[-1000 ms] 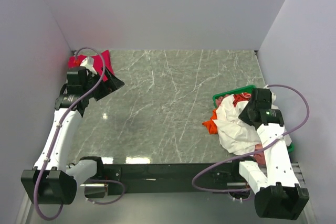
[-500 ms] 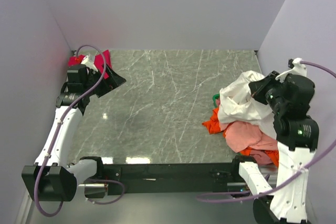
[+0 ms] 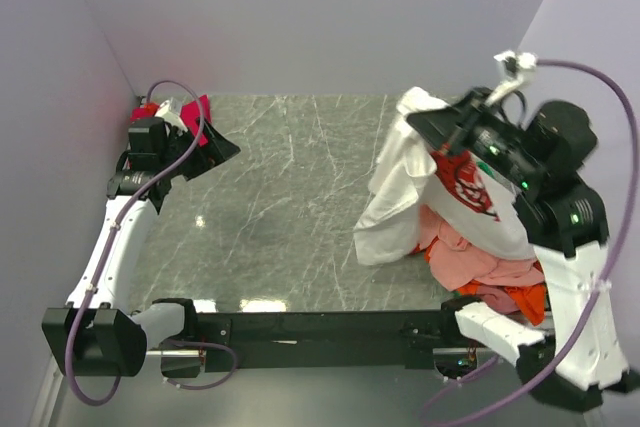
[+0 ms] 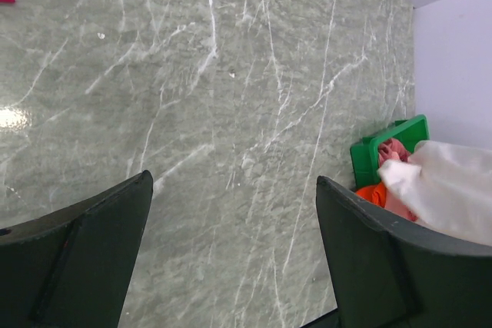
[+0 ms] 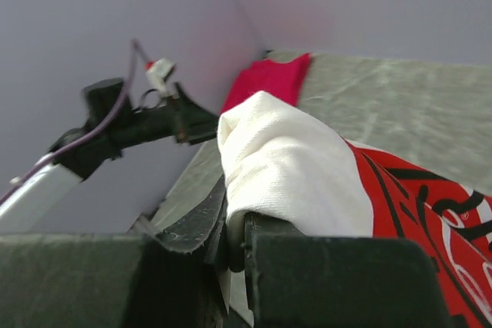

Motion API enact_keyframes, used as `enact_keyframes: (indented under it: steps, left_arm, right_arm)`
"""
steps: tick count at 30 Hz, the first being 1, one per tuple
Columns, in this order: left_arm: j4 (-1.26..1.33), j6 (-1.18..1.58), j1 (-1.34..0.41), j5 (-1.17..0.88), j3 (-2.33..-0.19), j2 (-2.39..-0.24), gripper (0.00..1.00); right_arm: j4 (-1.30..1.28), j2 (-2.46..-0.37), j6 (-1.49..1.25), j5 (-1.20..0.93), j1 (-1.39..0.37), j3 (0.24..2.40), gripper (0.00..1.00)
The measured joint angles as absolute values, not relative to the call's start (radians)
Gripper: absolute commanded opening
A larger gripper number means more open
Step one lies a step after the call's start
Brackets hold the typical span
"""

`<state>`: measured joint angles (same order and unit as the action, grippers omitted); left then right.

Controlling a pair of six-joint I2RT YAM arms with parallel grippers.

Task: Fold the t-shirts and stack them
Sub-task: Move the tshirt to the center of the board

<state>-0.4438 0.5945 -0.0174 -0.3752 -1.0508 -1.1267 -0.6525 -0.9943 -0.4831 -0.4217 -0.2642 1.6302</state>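
1. Since half a second ago the right arm has swung up and toward centre. The white tee (image 3: pixel 400 202) is lifted further off the heap and now hangs at right-centre of the top view, its lower edge close to the tabletop (image 3: pixel 290 187).
2. Right fingers (image 5: pixel 338 282) are clamped on a bunched fold of the white tee, with the red print just beside the grip.
3. Judgement: the high lift frees the tee from the heap so it can be spread flat on the bare middle.
4. Pink tee (image 3: pixel 470 257) and orange tee (image 3: pixel 525 299) lie heaped at lower right, under the hanging cloth. The bin (image 4: pixel 384 144) is partly covered by them.
5. Left fingers (image 4: pixel 84 251) are spread wide with nothing between them, hovering at upper left beside the crimson tee (image 3: pixel 198 110) in the far corner. Judgement: they are likely waiting to take a second corner.
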Motion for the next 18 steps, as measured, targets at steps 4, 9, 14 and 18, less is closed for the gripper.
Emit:
enact_keyframes:
  steps: [4,9,14,18]
  left_arm:
    - [-0.45,0.588,-0.017,-0.364,-1.052,-1.118,0.93]
    - [-0.46,0.587,-0.017,-0.339,-1.044,-1.069,0.93]
    - [-0.47,0.587,-0.017,-0.308,-1.015,-1.024,0.93]
    - [-0.478,0.587,-0.017,-0.297,-0.999,-1.031,0.93]
  right_arm:
    - [-0.615,-1.154,-0.474,-0.369,-0.473,1.778,0.0]
    - [-0.632,-1.388,-0.449,-0.318,-0.615,2.0,0.0]
    - [-0.632,-1.474,-0.442,-0.299,-0.652,2.056,0.0]
    - [-0.622,-1.473,-0.445,-0.273,-0.652,2.022,0.0]
